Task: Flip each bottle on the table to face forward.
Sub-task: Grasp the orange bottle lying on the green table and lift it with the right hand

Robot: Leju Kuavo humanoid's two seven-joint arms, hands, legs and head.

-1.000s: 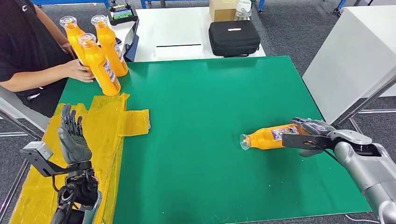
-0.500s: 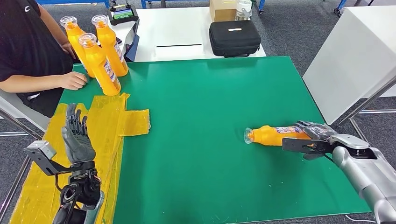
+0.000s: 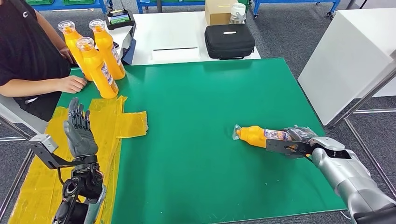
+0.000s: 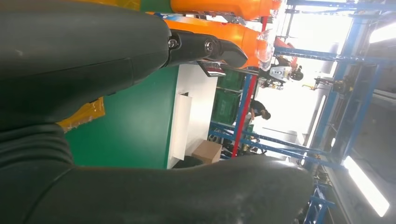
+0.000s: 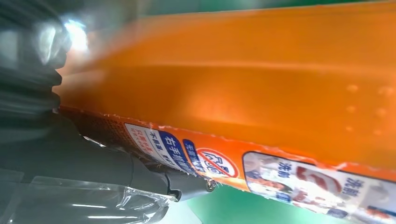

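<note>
An orange bottle [image 3: 258, 136] lies on its side on the green table [image 3: 201, 102], clear cap pointing left. My right hand [image 3: 295, 141] grips its base end; up close the orange body and label [image 5: 261, 116] lie against the hand. Three more orange bottles [image 3: 99, 68] stand upright at the table's far left corner, also seen past my left hand's fingers [image 4: 205, 46]. My left hand [image 3: 79, 132] is raised over the yellow sheet, fingers spread and holding nothing.
A person in a black shirt [image 3: 28, 51] sits at the far left, one hand [image 3: 72, 84] resting on the table by the upright bottles. Crumpled yellow plastic sheet [image 3: 107, 126] covers the table's left side. A black case [image 3: 229, 40] and a cardboard box [image 3: 218, 11] sit on the white table behind.
The camera has shifted slightly. My right hand has lowered and closed on the lying bottle. The person's hand left the upright bottle.
</note>
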